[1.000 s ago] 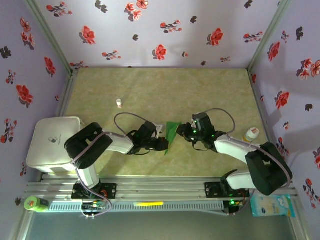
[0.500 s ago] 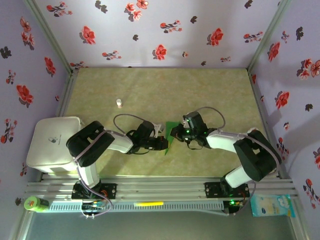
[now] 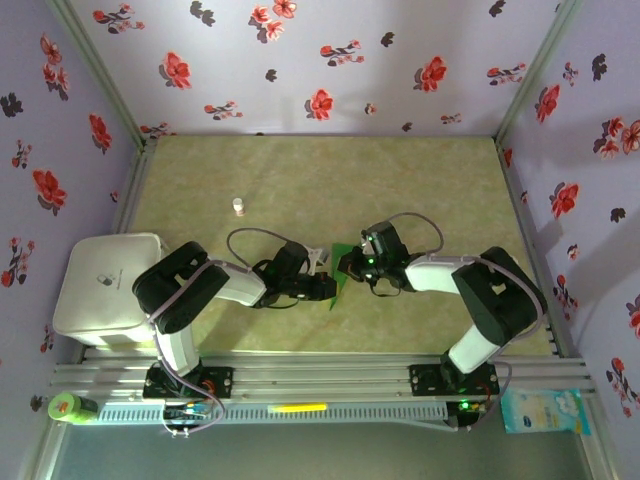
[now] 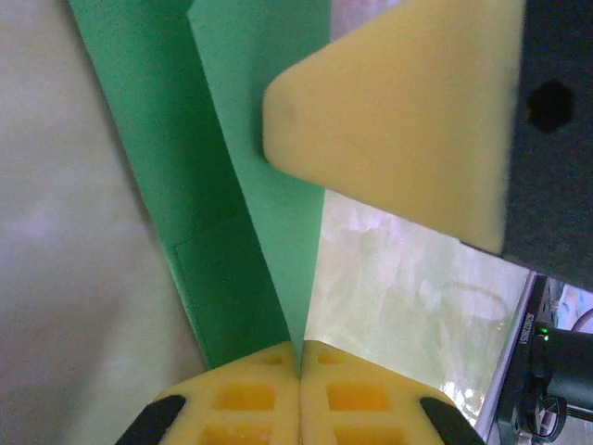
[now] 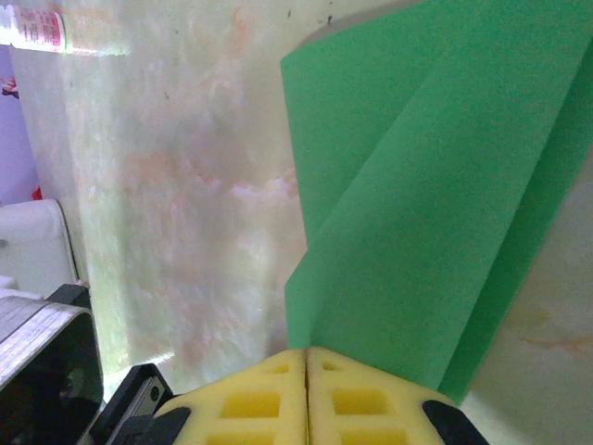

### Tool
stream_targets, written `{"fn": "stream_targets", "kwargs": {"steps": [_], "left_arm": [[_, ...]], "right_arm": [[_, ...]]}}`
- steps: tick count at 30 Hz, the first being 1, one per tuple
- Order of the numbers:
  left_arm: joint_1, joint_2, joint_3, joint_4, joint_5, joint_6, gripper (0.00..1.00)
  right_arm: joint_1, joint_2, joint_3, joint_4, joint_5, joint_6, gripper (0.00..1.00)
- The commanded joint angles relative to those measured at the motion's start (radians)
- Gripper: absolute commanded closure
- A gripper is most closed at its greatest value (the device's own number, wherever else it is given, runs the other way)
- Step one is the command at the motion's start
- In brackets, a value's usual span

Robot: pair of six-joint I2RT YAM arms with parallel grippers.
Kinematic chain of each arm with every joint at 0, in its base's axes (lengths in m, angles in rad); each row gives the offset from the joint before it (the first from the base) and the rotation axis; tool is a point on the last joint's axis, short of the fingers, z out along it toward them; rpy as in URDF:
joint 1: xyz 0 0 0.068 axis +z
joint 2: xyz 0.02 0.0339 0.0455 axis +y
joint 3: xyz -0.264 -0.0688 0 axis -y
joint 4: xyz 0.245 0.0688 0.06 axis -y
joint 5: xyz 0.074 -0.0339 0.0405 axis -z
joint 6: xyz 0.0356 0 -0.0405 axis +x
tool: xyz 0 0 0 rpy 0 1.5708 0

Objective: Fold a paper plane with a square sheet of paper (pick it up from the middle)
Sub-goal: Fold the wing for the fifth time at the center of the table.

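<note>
The sheet of paper [image 3: 342,272] is sitting well apart from the small white bottle [image 3: 238,206], off to the bottle's right and nearer the arm bases in the overhead view. It is already creased into a narrower shape with overlapping green layers.

Both arms are meeting over it. The left gripper [image 4: 299,363] is coming at the paper from the bottle's side. Its yellow pads are pressing together with a thin edge of the green sheet running into the seam between them. The right gripper [image 5: 307,360] is working from the side away from the bottle. Its jaws are likewise pressing tight together and pinching a corner of the folded layers.

To my eye this paper is handling as very light and limp. It is standing up between the two pinches rather than lying flat, and the layers are fanning apart where nothing is holding them. It is looking thin enough to slip, tear or take a stray crease if the two arms pull against each other. I would be taking hold close to a fold line, where the doubled layers are stiffer, and pressing rather than tugging. A loose single edge would be buckling under the pads.
</note>
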State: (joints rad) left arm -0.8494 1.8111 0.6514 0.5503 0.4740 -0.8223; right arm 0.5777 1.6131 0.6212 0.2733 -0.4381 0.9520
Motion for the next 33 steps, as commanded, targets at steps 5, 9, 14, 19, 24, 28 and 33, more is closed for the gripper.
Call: {"fn": "stream_targets", "kwargs": {"steps": [5,9,14,19,24,28,33], "left_arm": [[0.006,0.026,-0.039,-0.041,-0.005,0.005,0.93],[0.007,0.033,-0.039,-0.047,-0.003,0.003,0.94],[0.009,0.042,-0.032,-0.062,-0.004,0.002,0.94],[0.012,0.041,-0.028,-0.068,-0.005,0.0,0.94],[0.013,0.043,-0.026,-0.073,-0.005,0.002,0.94],[0.015,0.043,-0.028,-0.075,-0.003,0.002,0.94],[0.015,0.043,-0.026,-0.079,0.001,0.005,0.94]], "right_arm": [[-0.02,0.012,0.005,0.026,0.024,-0.002,0.92],[-0.028,0.021,-0.006,0.042,0.023,-0.002,0.92],[-0.035,0.035,0.002,0.043,0.014,-0.002,0.92],[-0.039,0.045,0.002,0.042,0.011,-0.002,0.92],[-0.041,0.048,0.0,0.039,0.014,-0.002,0.92],[-0.042,0.06,0.0,0.042,0.011,-0.006,0.92],[-0.042,0.081,0.002,0.055,0.007,-0.001,0.92]]}}
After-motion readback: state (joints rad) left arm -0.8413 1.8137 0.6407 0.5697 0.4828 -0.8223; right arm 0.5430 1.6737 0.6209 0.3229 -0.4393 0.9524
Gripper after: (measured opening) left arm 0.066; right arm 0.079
